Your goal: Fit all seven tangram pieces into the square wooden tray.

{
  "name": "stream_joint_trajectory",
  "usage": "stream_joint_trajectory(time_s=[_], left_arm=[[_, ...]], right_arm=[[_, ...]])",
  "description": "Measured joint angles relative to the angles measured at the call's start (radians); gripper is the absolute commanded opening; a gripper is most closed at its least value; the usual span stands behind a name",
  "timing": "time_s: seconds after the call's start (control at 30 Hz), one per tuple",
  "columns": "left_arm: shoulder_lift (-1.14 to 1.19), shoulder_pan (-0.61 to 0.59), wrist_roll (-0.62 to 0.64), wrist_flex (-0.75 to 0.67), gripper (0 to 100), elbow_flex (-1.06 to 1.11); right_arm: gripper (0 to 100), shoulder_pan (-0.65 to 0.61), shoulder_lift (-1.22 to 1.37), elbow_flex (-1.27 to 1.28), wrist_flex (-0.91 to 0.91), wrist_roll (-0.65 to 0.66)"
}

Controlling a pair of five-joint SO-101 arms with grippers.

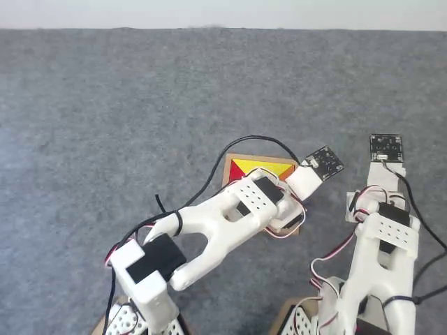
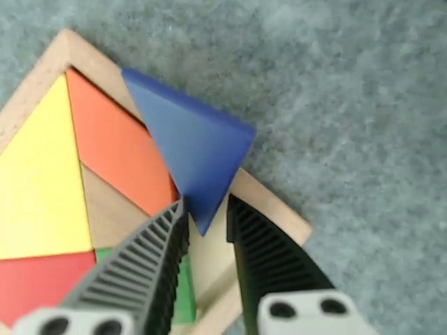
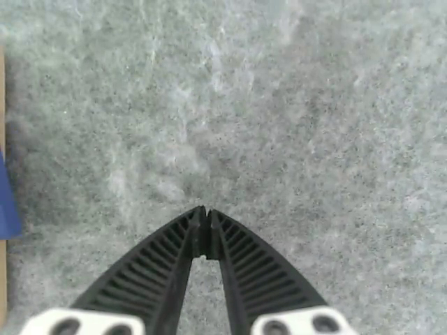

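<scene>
The square wooden tray (image 2: 276, 206) holds a yellow triangle (image 2: 38, 181), an orange piece (image 2: 119, 150), a red piece (image 2: 35, 283) and a green piece (image 2: 185, 296). My left gripper (image 2: 204, 209) is closed on one corner of the blue triangle (image 2: 192, 143), which hangs tilted over the tray's rim. In the high view the tray (image 1: 234, 162) lies mid-table, largely covered by the left arm (image 1: 237, 209). My right gripper (image 3: 204, 213) is shut on nothing, above bare carpet to the right of the tray. The blue triangle's edge (image 3: 7, 202) shows beside it.
Grey carpet (image 1: 140, 105) covers the whole table. The right arm (image 1: 384, 230) stands at the lower right, close to the left arm's wrist. Cables (image 1: 230, 157) loop over the tray's near-left side.
</scene>
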Motion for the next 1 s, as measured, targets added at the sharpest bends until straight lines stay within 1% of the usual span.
stream_joint_trajectory(time_s=[0.1,0.3,0.43,0.57,0.67,0.73,0.8,0.9,0.93,1.0], left_arm=[[-0.074,0.002,0.000,0.029,9,0.018],[-0.333,-0.008,-0.002,0.068,9,0.141],[-0.497,-0.101,-0.002,0.107,9,0.181],[-0.689,-0.305,-0.002,0.144,9,0.238],[-0.864,-0.496,0.003,0.189,9,0.302],[-0.984,-0.647,0.008,0.242,9,0.344],[-1.089,-0.804,0.003,0.293,9,0.387],[-1.174,-1.034,-0.051,0.313,9,0.443],[-1.185,-1.089,-0.069,0.313,9,0.466],[-1.194,-1.142,-0.084,0.298,9,0.529]], right_arm=[[0.8,0.000,0.000,0.000,0.000,0.000],[0.8,-0.028,0.000,0.000,0.000,0.000],[0.8,-0.041,0.000,-0.021,0.028,0.000],[0.8,-0.135,0.051,-0.121,0.138,0.000],[0.8,-0.232,0.141,-0.241,0.233,-0.006],[0.8,-0.270,0.213,-0.325,0.267,-0.021],[0.8,-0.282,0.293,-0.399,0.282,-0.032],[0.8,-0.287,0.416,-0.493,0.285,-0.060],[0.8,-0.288,0.456,-0.519,0.285,-0.068],[0.8,-0.288,0.531,-0.559,0.285,-0.077]])
